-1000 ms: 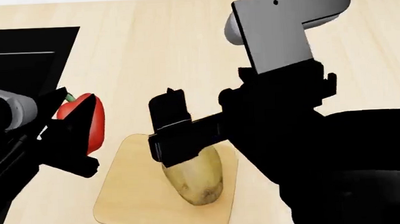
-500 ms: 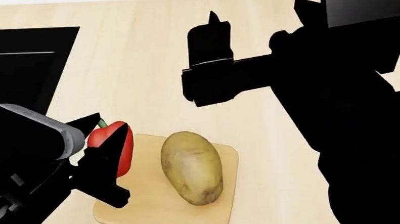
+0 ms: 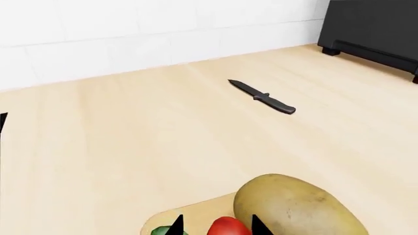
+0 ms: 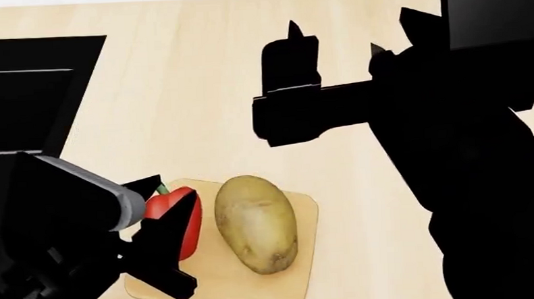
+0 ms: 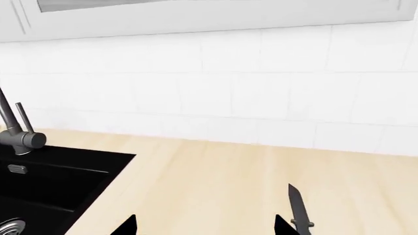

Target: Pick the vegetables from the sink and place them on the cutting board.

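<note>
Matte black arms and claws, with a grey cylindrical left wrist segment (image 4: 116,196).

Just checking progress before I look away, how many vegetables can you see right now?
2. The potato lies on the cutting board. The red bell pepper is held in the left gripper over the board's left edge. None shows in the sink.

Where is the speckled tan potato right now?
In the head view, the speckled tan potato lies on the pale wooden cutting board, just right of the red bell pepper.
</note>
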You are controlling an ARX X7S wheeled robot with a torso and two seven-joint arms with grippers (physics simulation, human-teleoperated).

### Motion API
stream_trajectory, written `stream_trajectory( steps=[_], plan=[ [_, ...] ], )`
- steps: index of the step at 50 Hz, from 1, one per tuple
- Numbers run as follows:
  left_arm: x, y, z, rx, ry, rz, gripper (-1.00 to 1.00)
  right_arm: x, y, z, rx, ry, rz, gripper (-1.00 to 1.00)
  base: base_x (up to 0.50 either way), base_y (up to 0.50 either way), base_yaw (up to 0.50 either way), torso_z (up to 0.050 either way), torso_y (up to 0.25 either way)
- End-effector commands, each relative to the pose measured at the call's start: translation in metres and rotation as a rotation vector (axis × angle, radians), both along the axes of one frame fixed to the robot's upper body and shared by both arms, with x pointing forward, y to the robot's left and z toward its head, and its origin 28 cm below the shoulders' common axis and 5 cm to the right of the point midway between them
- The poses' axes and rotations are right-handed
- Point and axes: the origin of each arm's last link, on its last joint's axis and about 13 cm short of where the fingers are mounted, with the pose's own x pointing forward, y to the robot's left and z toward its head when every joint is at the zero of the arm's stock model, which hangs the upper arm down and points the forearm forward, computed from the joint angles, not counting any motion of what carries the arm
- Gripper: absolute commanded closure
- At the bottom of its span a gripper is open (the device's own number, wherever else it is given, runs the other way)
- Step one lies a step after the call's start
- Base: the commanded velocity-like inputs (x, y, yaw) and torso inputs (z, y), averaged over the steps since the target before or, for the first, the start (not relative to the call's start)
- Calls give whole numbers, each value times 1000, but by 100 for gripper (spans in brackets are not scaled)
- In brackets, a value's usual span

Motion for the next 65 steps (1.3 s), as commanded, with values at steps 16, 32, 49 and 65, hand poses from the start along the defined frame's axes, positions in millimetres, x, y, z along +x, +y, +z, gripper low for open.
stream_trajectory(
  steps=[16, 32, 49, 65],
  plan=[
    [-2, -4, 1, -23, 36, -6, -100, 2, 2, -8, 31, 37, 35, -100, 0, 0, 0, 0, 0],
    [-12, 4, 26, -76, -16, -5, -100, 1, 1, -7, 40, 38, 31, -100, 0, 0, 0, 0, 0],
    [-6, 36, 62, -172, -92, 71, -100, 0, -3, -9, 35, 23, -4, -100, 0, 0, 0, 0, 0],
    [18, 56, 94, -72, -187, 280, -100, -8, -15, 3, -15, -18, -102, -100, 0, 0, 0, 0, 0]
  ],
)
